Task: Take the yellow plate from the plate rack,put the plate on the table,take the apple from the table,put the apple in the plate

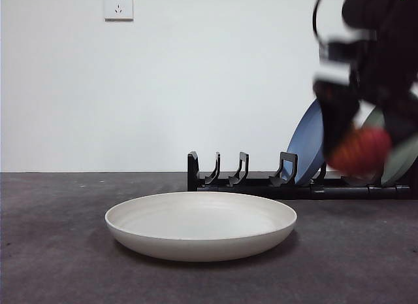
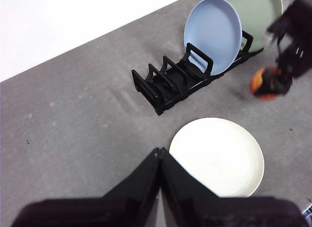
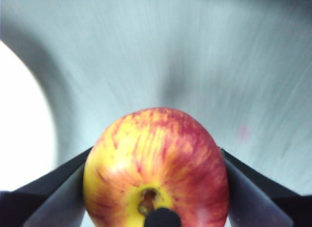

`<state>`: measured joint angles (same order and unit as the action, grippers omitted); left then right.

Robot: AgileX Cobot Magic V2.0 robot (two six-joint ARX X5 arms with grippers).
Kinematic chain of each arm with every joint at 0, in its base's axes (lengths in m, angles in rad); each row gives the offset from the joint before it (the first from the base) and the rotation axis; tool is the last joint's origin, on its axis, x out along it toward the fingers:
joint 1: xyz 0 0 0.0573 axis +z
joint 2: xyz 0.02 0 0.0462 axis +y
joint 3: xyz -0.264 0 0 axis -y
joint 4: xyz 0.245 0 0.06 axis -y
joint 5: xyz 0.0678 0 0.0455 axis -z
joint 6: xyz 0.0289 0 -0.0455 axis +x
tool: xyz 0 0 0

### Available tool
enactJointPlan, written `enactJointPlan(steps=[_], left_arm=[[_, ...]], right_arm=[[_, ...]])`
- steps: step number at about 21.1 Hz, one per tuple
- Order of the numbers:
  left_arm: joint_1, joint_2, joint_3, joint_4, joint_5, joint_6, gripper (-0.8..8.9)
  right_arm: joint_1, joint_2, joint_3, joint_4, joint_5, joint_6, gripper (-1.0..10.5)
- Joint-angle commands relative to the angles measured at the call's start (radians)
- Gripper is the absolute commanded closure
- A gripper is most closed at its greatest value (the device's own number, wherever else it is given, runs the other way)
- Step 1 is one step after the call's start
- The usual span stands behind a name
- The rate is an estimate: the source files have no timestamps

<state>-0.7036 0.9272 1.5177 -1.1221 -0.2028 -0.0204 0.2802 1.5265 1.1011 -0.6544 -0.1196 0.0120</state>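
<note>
- clamping the apple [image 3: 156, 171] between both jaws, the right gripper [image 1: 356, 131] holds it in the air above the table [image 1: 59, 252], in front of the plate rack [image 1: 261, 180].
- yellow plate [image 1: 200, 225] lies flat on the table, empty.
- left gripper [image 2: 160, 156] has its jaws pressed together, holding nothing, high above the table.
- blue plate [image 2: 213, 34] and green plate [image 2: 253, 10] stand in the rack.

Front cam sits low, about desk [image 1: 52, 252] height, looking level across to the wall; you get the plate [image 1: 200, 224] close and large, with the rack [image 1: 261, 180] behind it. Left wrist cam looks down from high over its own shut claw [image 2: 160, 154], taking in plate [image 2: 217, 156], rack [image 2: 180, 83] and the right claw [image 2: 273, 83] with the apple [image 2: 265, 83]. Right wrist cam is very close: apple [image 3: 156, 168] fills the frame between its jaws, background blurred. Front and left wrist views share plate, rack and apple [image 1: 359, 150].
</note>
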Motion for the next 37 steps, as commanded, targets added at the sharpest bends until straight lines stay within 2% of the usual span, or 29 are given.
enactJointPlan(steps=[1,6,12,16,23,34,37], left_arm=[[0.002,-0.002,-0.003,0.001,0.001,-0.01,8.21],[0.002,-0.002,-0.003,0.001,0.003,-0.01,8.21],[0.002,0.002,-0.003,0.001,0.051,-0.005,8.21],[0.002,0.002,-0.003,0.0,0.054,-0.002,8.21],[0.002,0.002,-0.003,-0.017,0.053,-0.002,8.21],[0.002,0.002,-0.003,-0.018,0.053,-0.002,8.21],[0.002,0.002,-0.003,-0.016,0.054,-0.002,8.21]], right_arm=[[0.008,-0.044,0.092,-0.008,-0.043,0.016,9.6],[0.141,-0.043,0.245,-0.006,-0.048,0.043,9.6],[0.34,0.064,0.246,0.072,-0.023,0.082,9.6],[0.417,0.192,0.246,0.077,-0.016,0.083,9.6],[0.467,0.373,0.246,0.061,0.007,0.09,9.6],[0.473,0.408,0.244,0.023,0.027,0.09,9.6],[0.473,0.408,0.244,0.014,0.026,0.09,8.7]])
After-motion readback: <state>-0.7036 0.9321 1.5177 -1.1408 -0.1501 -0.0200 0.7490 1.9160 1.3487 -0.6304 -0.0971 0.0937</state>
